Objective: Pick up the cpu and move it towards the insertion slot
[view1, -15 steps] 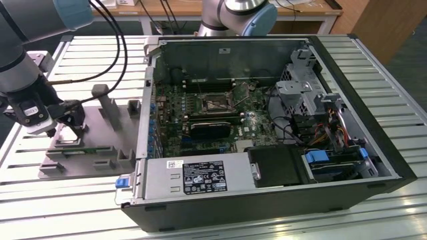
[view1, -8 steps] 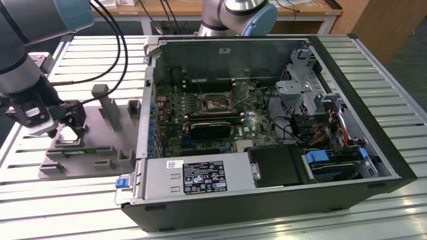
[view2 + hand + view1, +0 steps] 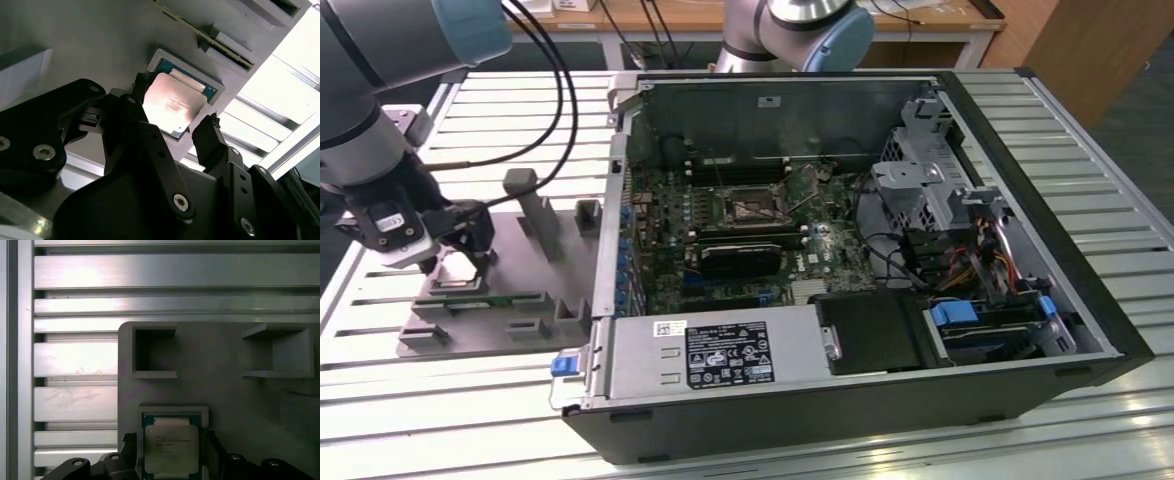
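Note:
The cpu (image 3: 454, 268) is a small silvery square at its recess in the grey fixture plate (image 3: 520, 240), at the exterior view's left. My gripper (image 3: 455, 262) is lowered over it, with one fingertip standing off each of two opposite edges. Both wrist views show the cpu (image 3: 172, 105) (image 3: 171, 447) between the black fingers (image 3: 207, 132), level with the pale rim of the recess (image 3: 172, 410). The insertion slot (image 3: 750, 205), a shiny square frame with a dark centre, sits on the green motherboard inside the open case, well to the exterior view's right of the gripper.
The fixture plate carries upright grey blocks (image 3: 534, 210) and open box shapes (image 3: 155, 352). The case's metal side wall (image 3: 616, 200) stands between plate and motherboard. A black ribbed block (image 3: 736, 258) lies near the slot. A second robot arm (image 3: 794, 25) stands behind the case.

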Controlling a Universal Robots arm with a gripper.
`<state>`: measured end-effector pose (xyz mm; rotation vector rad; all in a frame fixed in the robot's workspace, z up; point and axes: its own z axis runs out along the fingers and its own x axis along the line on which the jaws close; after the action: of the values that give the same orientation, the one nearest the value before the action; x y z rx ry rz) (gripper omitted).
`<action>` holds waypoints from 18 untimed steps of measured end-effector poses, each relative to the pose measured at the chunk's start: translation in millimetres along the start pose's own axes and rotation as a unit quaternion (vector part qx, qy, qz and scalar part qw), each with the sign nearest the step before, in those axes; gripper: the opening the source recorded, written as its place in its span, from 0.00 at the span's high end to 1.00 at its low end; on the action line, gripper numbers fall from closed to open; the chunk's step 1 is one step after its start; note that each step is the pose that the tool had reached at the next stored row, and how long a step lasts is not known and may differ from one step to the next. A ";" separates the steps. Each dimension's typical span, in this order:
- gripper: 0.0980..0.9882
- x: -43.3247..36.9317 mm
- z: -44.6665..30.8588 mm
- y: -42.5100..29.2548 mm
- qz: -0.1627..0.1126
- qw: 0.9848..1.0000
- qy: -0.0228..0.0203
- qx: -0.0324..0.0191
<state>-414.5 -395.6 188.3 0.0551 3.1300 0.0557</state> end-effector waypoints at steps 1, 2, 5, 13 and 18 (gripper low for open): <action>0.38 0.0 0.8 0.4 0.000 1.000 0.000 0.000; 0.38 0.0 1.8 0.7 0.000 1.000 0.000 0.000; 0.38 0.1 4.6 1.1 0.000 1.000 0.000 0.000; 0.38 0.1 6.8 1.3 0.000 1.000 0.000 0.000; 0.47 0.1 6.9 1.3 0.000 1.000 0.000 0.000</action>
<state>-414.5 -394.1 181.5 0.0551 3.1299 0.0556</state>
